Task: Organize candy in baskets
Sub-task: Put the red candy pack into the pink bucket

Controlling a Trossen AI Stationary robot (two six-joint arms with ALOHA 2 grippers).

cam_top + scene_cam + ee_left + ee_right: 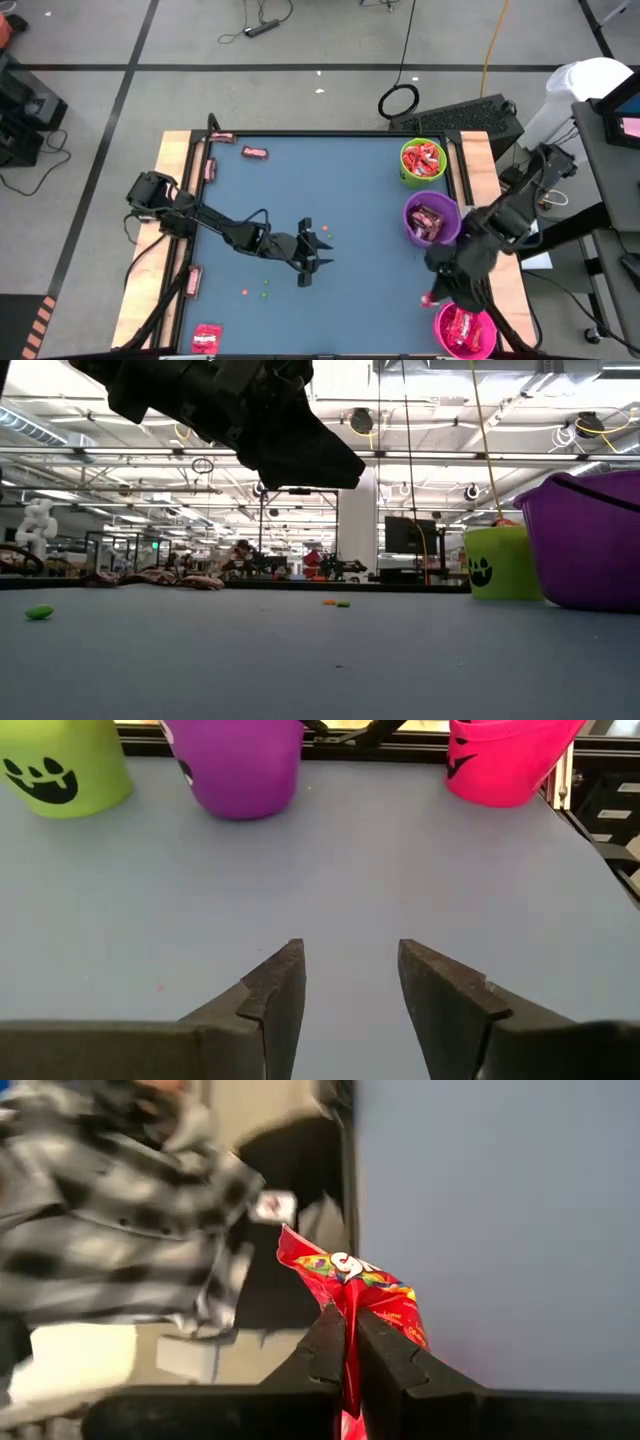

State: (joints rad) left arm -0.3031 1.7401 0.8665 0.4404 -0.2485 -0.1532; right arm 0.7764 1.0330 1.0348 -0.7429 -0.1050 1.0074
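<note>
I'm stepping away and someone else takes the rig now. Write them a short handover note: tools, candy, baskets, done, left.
Left tool: open, empty, over mid-table.
Right tool: shut on a red candy, near the pink basket.
Baskets stand along the right edge: green basket, purple basket, pink; all already hold candy.
Left: drop the held candy; loose candy remains at the top edge, the left edge and the bottom-left corner.

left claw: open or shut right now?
Open. In the left wrist view the left claw shows bare table between its two fingers, with nothing held.
</note>
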